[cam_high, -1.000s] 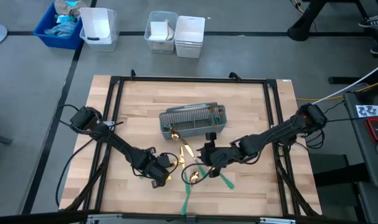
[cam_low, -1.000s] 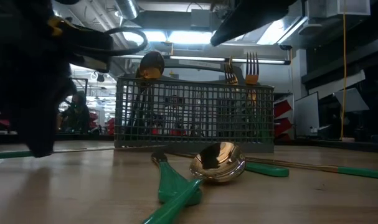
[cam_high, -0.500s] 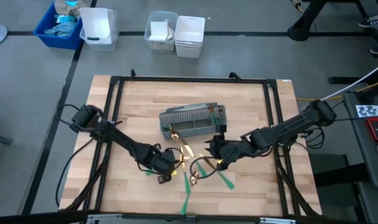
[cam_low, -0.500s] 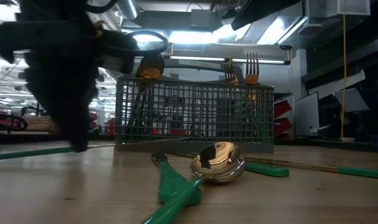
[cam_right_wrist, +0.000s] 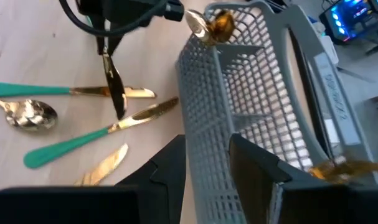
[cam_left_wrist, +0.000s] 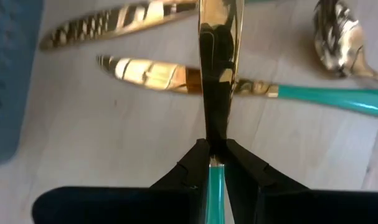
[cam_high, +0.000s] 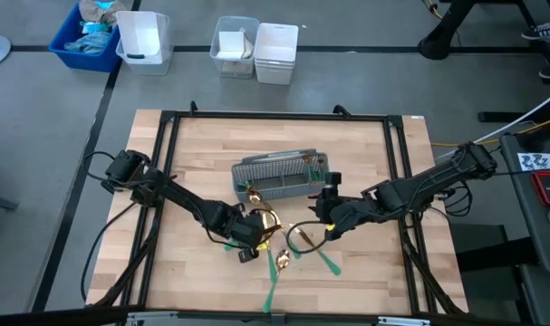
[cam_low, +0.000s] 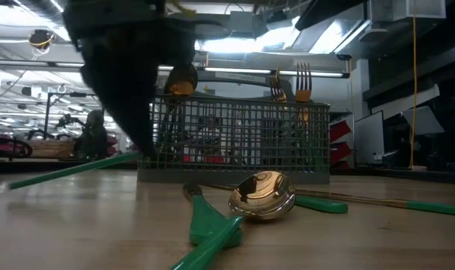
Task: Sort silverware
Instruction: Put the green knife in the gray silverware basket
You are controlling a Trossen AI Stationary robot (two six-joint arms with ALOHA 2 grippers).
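Note:
A grey mesh caddy point(cam_high: 279, 177) stands mid-table. Two forks point(cam_low: 302, 81) and a spoon point(cam_low: 182, 79) stand upright in it. Loose gold-and-teal silverware lies near it: a spoon point(cam_low: 261, 196), knives point(cam_left_wrist: 157, 73) and teal handles point(cam_high: 276, 267). My left gripper point(cam_high: 247, 240) is just nearside of the caddy's left end, shut on a knife point(cam_right_wrist: 116, 87). My right gripper point(cam_high: 327, 201) is open at the caddy's right end. Its fingers point(cam_right_wrist: 173, 158) are in the air, higher than the caddy and nearside of it. My left gripper pinches the knife between its two fingertips point(cam_left_wrist: 195, 163) where the gold blade meets the teal handle point(cam_left_wrist: 212, 155). The fingers lie along the knife, and the handle point(cam_low: 70, 169) runs back between them. The blade end is raised and the knife is tilted.
Black frame rails point(cam_high: 170, 145) border the wooden table. Loose pieces point(cam_high: 293, 244) cross each other between the two grippers. Bare wood lies along the far side point(cam_high: 275, 136). White and blue bins point(cam_high: 256, 45) sit on the floor beyond the table.
My left gripper has moved right and toward the caddy, carrying the knife. The blade end has risen, so the handle now slants instead of lying flat. My right gripper has moved away from the loose pieces, toward the far right, up to the caddy's right end.

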